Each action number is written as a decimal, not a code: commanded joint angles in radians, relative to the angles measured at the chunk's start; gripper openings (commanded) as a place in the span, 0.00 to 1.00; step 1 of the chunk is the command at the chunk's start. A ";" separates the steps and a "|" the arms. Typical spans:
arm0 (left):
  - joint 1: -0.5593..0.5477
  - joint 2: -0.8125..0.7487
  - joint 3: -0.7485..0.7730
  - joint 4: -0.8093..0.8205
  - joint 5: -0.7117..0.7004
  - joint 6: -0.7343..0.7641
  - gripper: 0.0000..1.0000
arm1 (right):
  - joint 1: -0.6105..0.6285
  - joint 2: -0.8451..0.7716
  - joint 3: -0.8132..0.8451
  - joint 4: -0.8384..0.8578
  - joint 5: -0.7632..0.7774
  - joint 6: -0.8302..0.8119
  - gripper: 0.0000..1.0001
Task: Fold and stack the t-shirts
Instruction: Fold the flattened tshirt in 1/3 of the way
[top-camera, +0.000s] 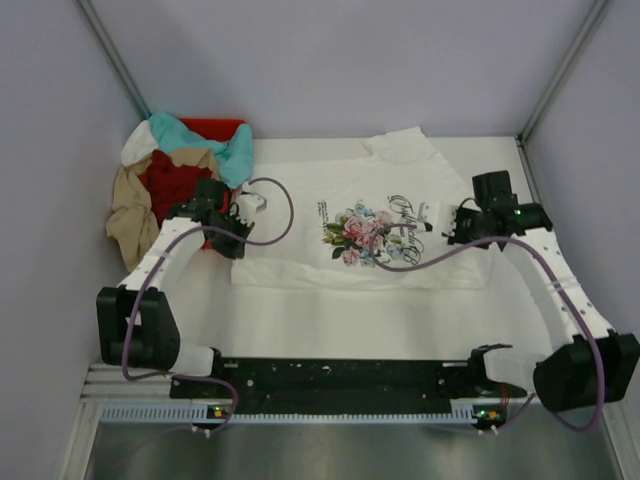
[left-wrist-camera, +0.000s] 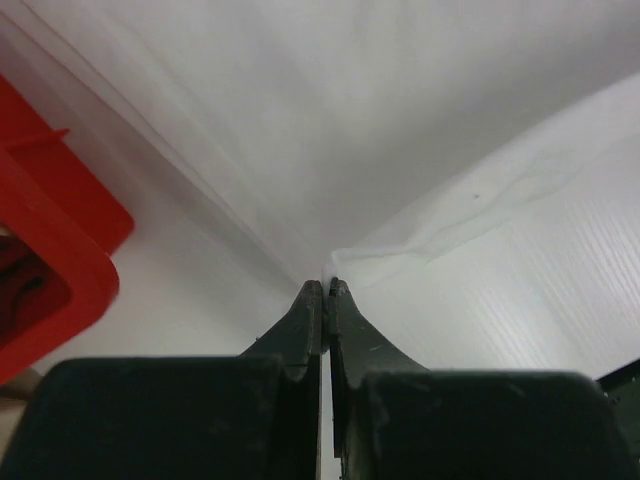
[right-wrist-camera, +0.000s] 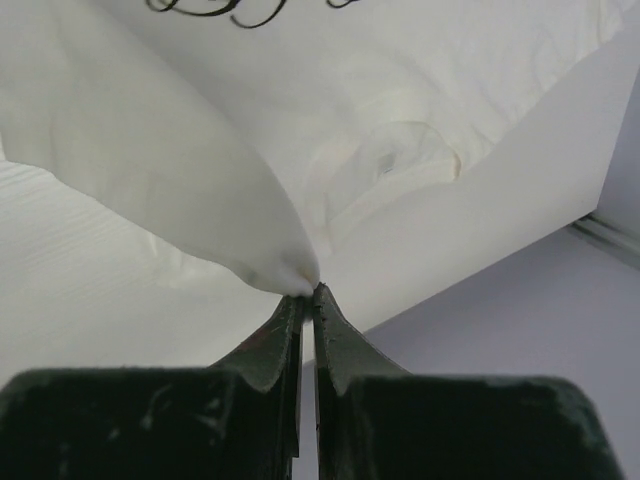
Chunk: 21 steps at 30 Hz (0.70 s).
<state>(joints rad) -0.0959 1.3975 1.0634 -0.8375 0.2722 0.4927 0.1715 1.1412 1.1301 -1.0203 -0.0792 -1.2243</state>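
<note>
The tabletop (top-camera: 300, 320) carries the white tee (top-camera: 300, 262) spread flat, print up, its long axis running left to right between the arms, so each end lies right at its own tool and a fold can run along that axis. A pile (top-camera: 170, 180) of other tees overflows the red bin (top-camera: 215, 127) at far left, crowding the left arm. The left tool (top-camera: 243, 208) has its jaws together on the tee's left edge, and the right tool (top-camera: 460, 226) is clamped on a peak of cloth at the right edge
</note>
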 joint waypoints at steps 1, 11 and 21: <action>0.008 0.075 0.078 0.155 -0.021 -0.074 0.00 | -0.013 0.156 0.074 0.285 -0.054 -0.060 0.00; 0.013 0.230 0.159 0.235 -0.123 -0.095 0.00 | -0.052 0.414 0.227 0.454 -0.019 -0.112 0.00; 0.018 0.176 0.086 0.408 -0.255 -0.085 0.00 | -0.073 0.528 0.316 0.488 -0.007 -0.127 0.00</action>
<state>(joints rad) -0.0856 1.6257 1.1679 -0.5606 0.0811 0.4129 0.1101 1.6318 1.3682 -0.5720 -0.0872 -1.3346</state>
